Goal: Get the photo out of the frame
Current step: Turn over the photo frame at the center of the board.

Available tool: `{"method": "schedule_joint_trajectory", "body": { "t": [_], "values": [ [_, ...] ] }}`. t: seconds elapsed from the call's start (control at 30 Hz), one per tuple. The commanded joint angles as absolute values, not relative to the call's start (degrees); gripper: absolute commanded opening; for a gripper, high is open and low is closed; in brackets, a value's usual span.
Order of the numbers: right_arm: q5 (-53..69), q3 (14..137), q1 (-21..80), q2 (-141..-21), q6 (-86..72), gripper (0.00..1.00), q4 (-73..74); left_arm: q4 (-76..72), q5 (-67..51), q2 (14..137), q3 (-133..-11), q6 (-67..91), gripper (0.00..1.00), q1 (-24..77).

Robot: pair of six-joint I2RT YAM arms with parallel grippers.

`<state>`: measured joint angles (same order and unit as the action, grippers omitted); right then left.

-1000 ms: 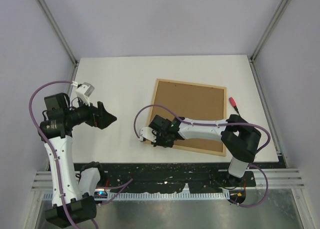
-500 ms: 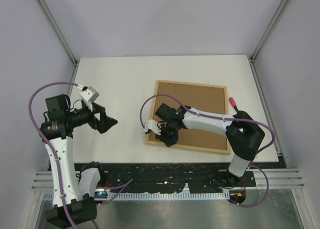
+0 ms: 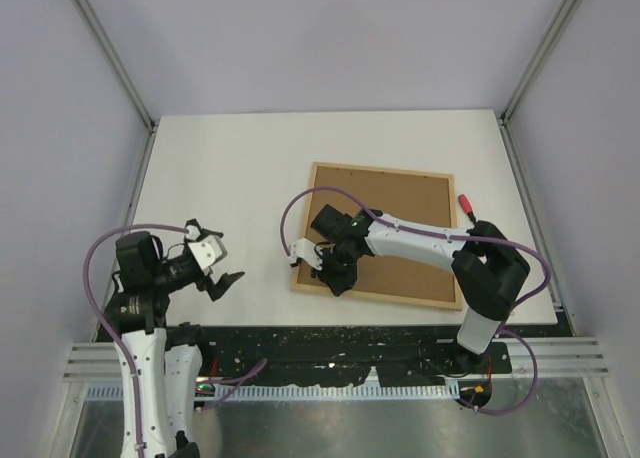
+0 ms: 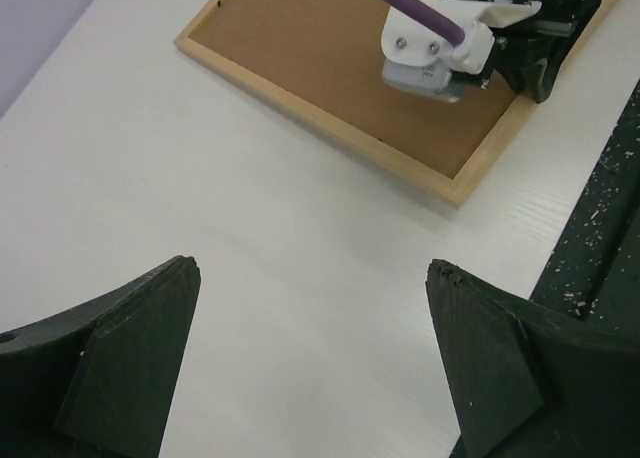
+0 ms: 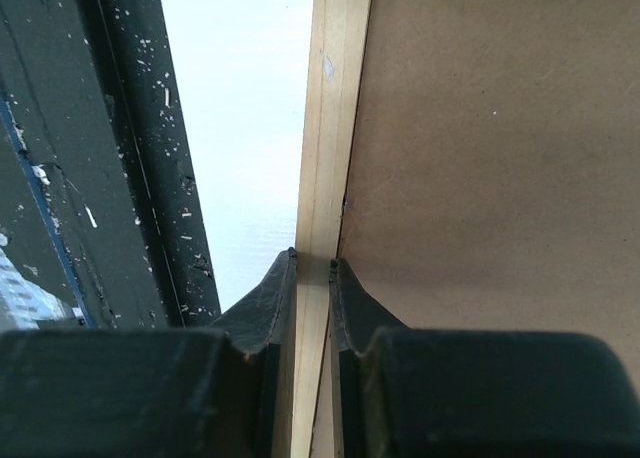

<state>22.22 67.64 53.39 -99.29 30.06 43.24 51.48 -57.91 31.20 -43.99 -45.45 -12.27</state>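
Hovering over the counter (image 3: 230,168) at the left, the left hand (image 4: 312,266) is spread wide, holding nothing. The frame (image 3: 390,200) lies back-up; the photo is hidden, presumably beneath the brown backing. The right hand (image 5: 312,263) pinches the frame's near wooden rail, probably to lift that edge.
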Motion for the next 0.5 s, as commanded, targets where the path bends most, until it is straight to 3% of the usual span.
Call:
{"method": "schedule_joint_trajectory", "body": {
  "t": [0.0,0.17,0.47],
  "values": [
    [27.6,72.3,52.7,-98.5,28.9,0.08,43.8,41.8,-57.5,30.2,-40.0,-54.2,1.00,-11.1],
    [32.4,75.6,50.2,-99.5,28.7,0.08,46.5,35.2,-51.0,30.1,-36.4,-56.8,1.00,-7.3],
    [35.6,82.3,45.8,-103.2,28.8,0.08,51.3,49.9,-44.8,19.7,-37.3,-88.7,1.00,-3.0]
  ]
}}
